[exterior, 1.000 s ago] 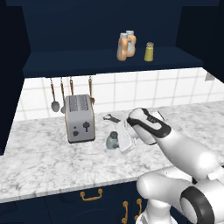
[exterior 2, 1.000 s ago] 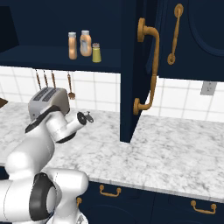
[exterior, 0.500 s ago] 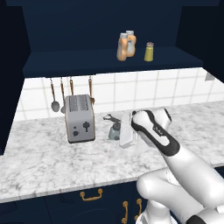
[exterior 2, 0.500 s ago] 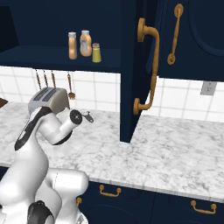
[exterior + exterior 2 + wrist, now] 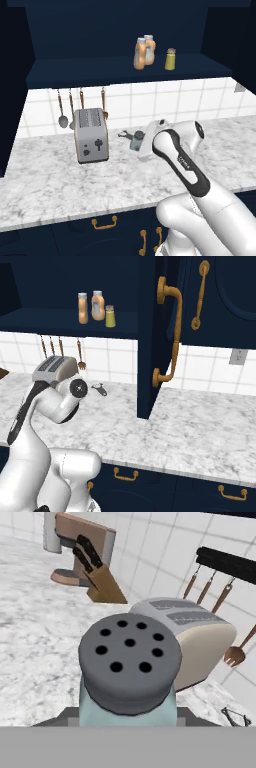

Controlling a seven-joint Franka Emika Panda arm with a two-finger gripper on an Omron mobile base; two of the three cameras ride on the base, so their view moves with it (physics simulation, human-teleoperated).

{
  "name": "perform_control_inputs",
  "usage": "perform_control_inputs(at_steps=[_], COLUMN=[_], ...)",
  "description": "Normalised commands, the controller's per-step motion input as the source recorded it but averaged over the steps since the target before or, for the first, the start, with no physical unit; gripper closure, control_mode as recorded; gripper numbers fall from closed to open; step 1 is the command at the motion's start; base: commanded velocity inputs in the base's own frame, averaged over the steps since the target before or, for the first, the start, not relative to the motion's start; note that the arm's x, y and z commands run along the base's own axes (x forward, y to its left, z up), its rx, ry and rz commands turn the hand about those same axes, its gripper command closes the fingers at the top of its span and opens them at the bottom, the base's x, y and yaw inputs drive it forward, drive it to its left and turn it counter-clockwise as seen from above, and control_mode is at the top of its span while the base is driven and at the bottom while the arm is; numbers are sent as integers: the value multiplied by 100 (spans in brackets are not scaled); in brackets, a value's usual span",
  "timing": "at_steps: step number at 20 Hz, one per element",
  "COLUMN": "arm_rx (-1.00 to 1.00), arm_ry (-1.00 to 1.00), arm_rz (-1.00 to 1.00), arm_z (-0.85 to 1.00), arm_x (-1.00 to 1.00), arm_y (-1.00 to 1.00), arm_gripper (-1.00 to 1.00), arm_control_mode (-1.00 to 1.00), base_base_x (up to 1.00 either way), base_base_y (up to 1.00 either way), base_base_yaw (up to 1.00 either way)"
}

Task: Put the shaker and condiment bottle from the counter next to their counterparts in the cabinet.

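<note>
While our gripper [image 5: 134, 140] grips the shaker [image 5: 135, 143] (dark holey cap [image 5: 130, 662] up) above the counter [image 5: 60, 185], we see the toaster [image 5: 91, 135] nearby.

Glossy white rounded arm [image 5: 200, 215], dark joints, possibly faint lettering.

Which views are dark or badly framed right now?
Left base view: the cabinet interior is deep in shadow, though the two orange bottles and yellow-green shaker read clearly. Right base view: evenly lit, and the arm blocks part of the toaster. Hand view: the shaker looms large, crowding the frame; the toaster behind stays sharp.
</note>
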Motion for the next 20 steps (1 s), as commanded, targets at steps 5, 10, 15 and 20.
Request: perform_control_inputs(at_steps=[5, 10, 15, 20], arm_rx=[0, 0, 5, 8], arm_ry=[0, -1, -3, 0], arm_rz=[-20, -23, -23, -27], arm_z=[41, 37, 36, 39], arm_x=[0, -4, -21, -6], arm_y=[-18, -27, -46, -52], arm_gripper=[100, 100, 100, 100], arm_control_mode=[-100, -100, -100, -100], base_base_x=[0, 0, 0, 0], base_base_y=[0, 0, 0, 0], base_base_yaw=[0, 0, 0, 0])
